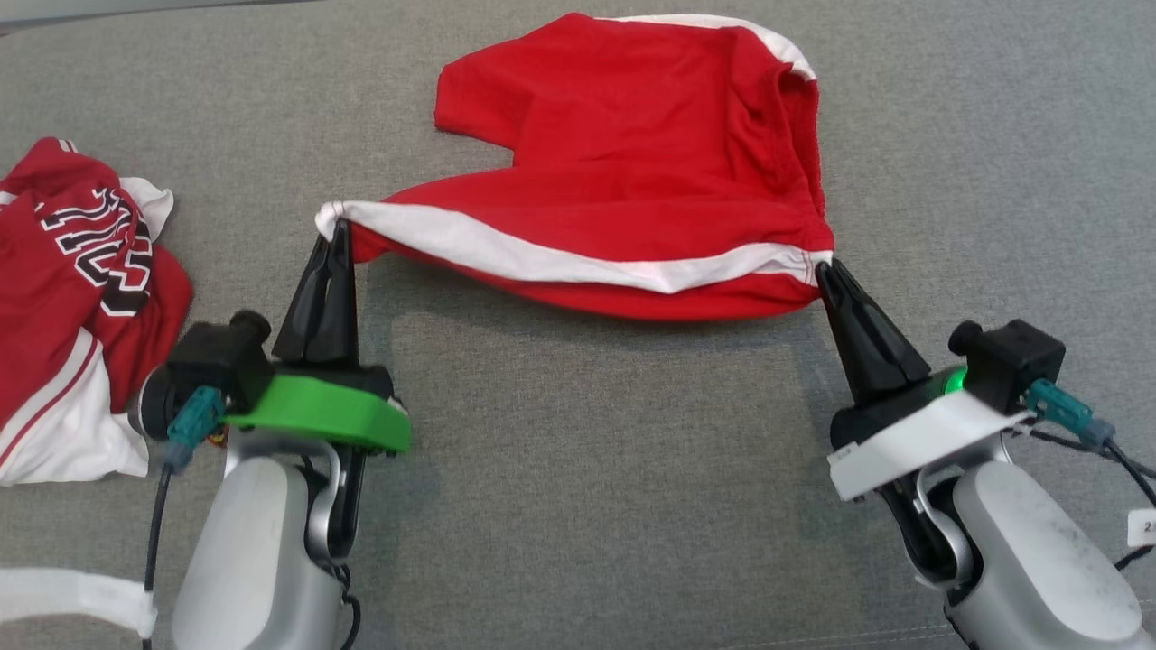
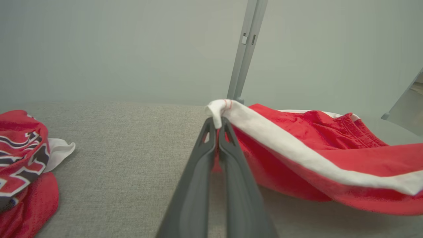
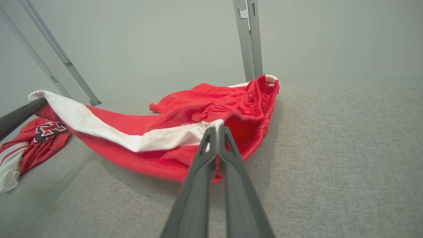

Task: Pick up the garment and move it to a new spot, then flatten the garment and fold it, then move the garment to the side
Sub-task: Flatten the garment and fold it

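My left gripper (image 1: 336,239) and right gripper (image 1: 827,271) are clamping shut on the limp, light garment's (image 1: 632,135) striped edge, which is sagging between them; its corners look like the best hold.

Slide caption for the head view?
The red garment, held by its white-striped edge between left pincer and right pincer over grey surface; jersey heaped at left.

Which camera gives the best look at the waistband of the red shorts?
The right wrist view: the gathered elastic waistband faces it, open. The left wrist view catches a short stretch on the far side; the head view sees it edge-on along the right side of the shorts.
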Robot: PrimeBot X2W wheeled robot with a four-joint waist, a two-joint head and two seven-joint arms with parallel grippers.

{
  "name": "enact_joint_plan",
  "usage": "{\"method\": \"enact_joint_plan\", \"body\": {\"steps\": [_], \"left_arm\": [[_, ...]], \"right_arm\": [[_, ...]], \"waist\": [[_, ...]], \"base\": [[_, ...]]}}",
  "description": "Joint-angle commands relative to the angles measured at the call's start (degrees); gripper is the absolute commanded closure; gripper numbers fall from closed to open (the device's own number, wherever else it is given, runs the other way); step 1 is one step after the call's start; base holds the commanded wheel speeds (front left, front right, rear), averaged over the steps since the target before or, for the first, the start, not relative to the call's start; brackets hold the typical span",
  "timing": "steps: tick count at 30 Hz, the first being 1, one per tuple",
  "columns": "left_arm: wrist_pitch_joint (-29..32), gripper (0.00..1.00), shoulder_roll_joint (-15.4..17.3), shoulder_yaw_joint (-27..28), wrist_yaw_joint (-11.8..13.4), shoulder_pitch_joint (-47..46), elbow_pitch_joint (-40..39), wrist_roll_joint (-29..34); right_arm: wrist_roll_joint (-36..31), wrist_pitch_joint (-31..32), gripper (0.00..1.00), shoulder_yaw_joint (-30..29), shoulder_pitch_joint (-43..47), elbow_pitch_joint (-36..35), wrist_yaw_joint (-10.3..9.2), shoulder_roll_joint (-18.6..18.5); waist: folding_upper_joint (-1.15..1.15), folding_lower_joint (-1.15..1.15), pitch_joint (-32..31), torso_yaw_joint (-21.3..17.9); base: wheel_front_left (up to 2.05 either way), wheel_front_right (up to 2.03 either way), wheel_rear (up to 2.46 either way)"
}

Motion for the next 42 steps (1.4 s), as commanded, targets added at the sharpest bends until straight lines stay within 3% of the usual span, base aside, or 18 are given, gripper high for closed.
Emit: {"method": "enact_joint_plan", "body": {"steps": [1, 11, 18, 23, 32, 42], "left_arm": [[-0.25, 1.0, 0.39, 0.2, -0.16, 2.47, -1.87, 0.99], [-0.24, 1.0, 2.17, -1.76, -0.72, 21.01, -13.1, 3.01], [2.59, 1.0, 3.25, -2.2, 1.07, 31.49, -21.32, 2.84], [5.54, 1.0, 3.45, -2.09, 2.05, 34.19, -26.52, 1.84], [9.98, 1.0, 4.41, -2.6, 1.67, 22.57, -27.07, 2.3], [13.21, 1.0, 5.42, -3.12, 0.55, -0.25, -16.67, 2.94]], "right_arm": [[-0.34, -0.28, 1.0, -0.26, 2.06, -1.25, -0.04, -0.2], [-3.01, -0.29, 1.0, -2.1, 17.85, -8.53, -0.04, 0.65], [-4.47, -0.29, 1.0, -5.98, 28.37, -13.44, -0.05, 2.03], [-5.17, -0.29, 1.0, -8.17, 31.37, -15.31, -0.04, 2.98], [-6.05, -0.29, 1.0, -11.25, 22.22, -11.29, -0.05, 5.31], [-7.26, -0.29, 1.0, -13.34, 5.14, -1.22, -0.06, 8.28]], "waist": [[0.0, 0.0, -1.53, -0.75], [0.0, 0.0, -7.24, -0.59], [0.0, 0.0, -10.19, -0.35], [0.0, 0.0, -10.39, -0.42], [0.0, 0.0, -5.63, -1.94], [0.0, 0.0, 1.44, -5.41]], "base": [[0.0, 0.0, 0.0], [0.0, 0.0, 0.0], [0.0, 0.0, 0.0], [0.0, 0.0, 0.0], [0.0, 0.0, 0.0], [0.0, 0.0, 0.0]]}}
